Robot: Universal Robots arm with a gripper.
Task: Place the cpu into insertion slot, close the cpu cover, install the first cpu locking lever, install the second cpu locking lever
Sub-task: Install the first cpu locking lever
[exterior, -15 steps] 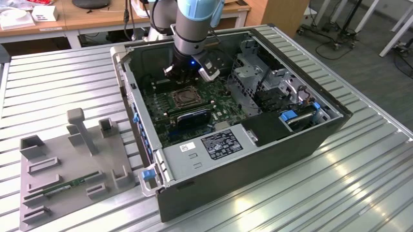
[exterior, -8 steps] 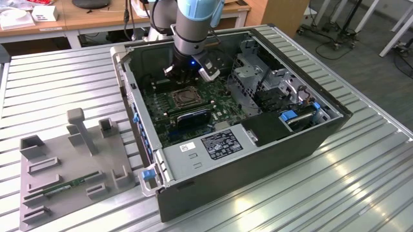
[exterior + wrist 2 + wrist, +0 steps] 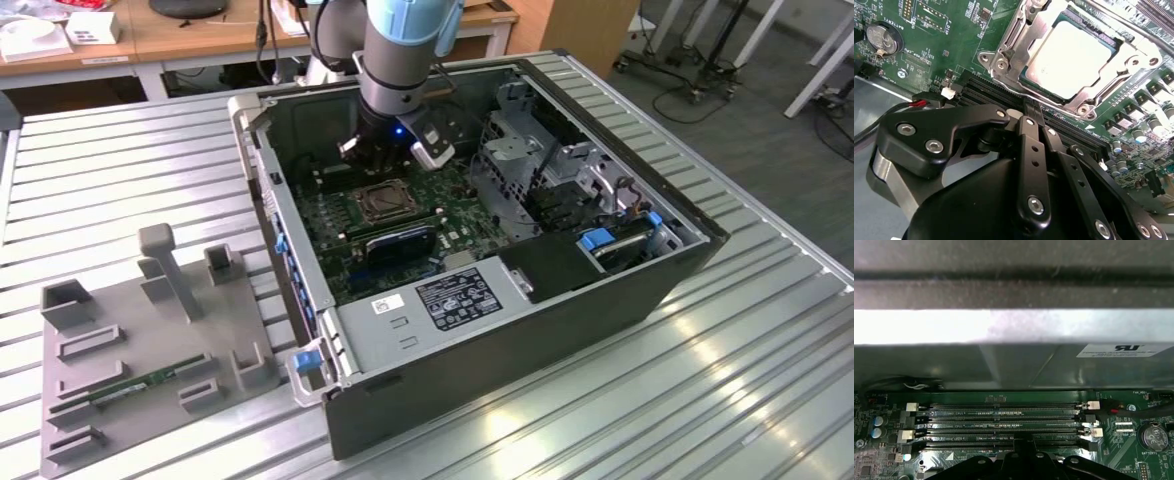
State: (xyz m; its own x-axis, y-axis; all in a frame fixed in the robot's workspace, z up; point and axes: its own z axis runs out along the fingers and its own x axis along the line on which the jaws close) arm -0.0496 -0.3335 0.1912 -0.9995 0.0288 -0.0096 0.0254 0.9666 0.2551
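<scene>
Checking the socket area in the second wrist view, I am finding the cpu (image 3: 1069,55) already lying in the insertion slot (image 3: 380,203). The cpu cover (image 3: 1004,64) is lying down around it, and the chip's pale face is showing through the window. I am therefore judging the work to be at the locking-lever stage.

The gripper (image 3: 1030,111) is hanging with its fingers pressed together and nothing between them. Its tips are sitting over the memory slots (image 3: 981,92), just beside the socket. Whether they are touching the motherboard (image 3: 954,45) I cannot tell.

By my judgement, lever work is calling for those closed tips to bear on a lever's free end, pressing it down and tucking it sideways under its catch without scraping the board.

I am unable to confirm whether either lever is latched. The socket's far corner is running out of the picture, and the exterior view is not settling it either.
</scene>
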